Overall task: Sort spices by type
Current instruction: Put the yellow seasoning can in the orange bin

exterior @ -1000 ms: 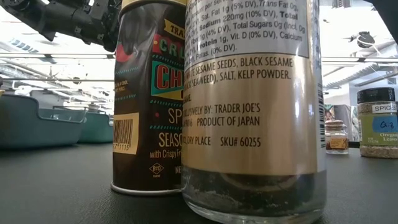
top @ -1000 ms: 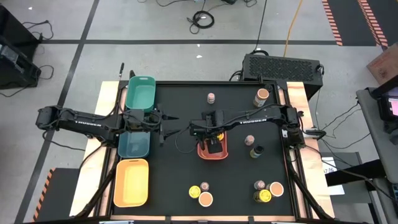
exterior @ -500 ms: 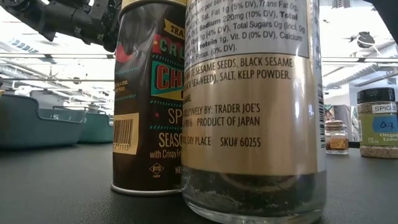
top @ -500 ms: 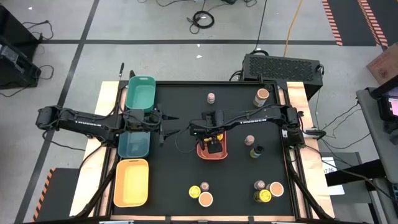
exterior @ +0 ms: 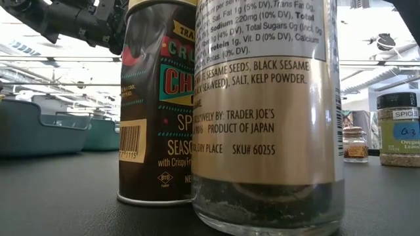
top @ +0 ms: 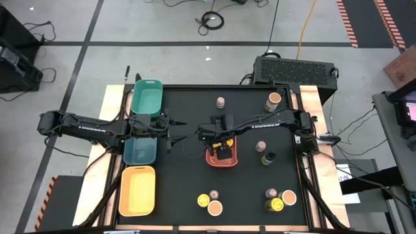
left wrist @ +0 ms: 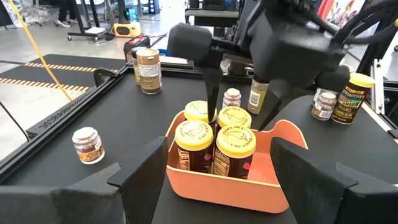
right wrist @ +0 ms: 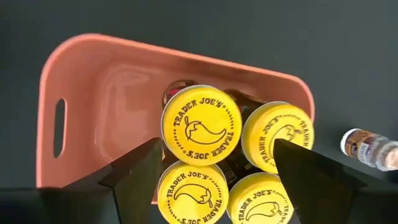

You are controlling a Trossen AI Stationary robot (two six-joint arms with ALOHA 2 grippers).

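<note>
A coral tray (top: 212,158) stands at the table's middle with several yellow-lidded spice jars (right wrist: 202,127) upright inside it. My right gripper (top: 222,148) hangs open above the tray, pointing down. Its fingers (left wrist: 211,93) stand on either side of the far jars (left wrist: 234,118) without touching them. My left gripper (top: 173,133) is open just left of the tray, level with the table, and looks at it over its own fingers (left wrist: 146,171). Other jars stand loose on the table: a pinkish-brown lid (top: 221,102) and a tan-orange lid (top: 273,99) are at the far side.
Green (top: 146,97), teal (top: 140,151) and yellow (top: 137,190) trays line the table's left side. Two jars (top: 265,153) stand right of the coral tray. Two clusters sit near the near edge (top: 210,203) (top: 279,199). Two of those jars (exterior: 269,111) fill the low view.
</note>
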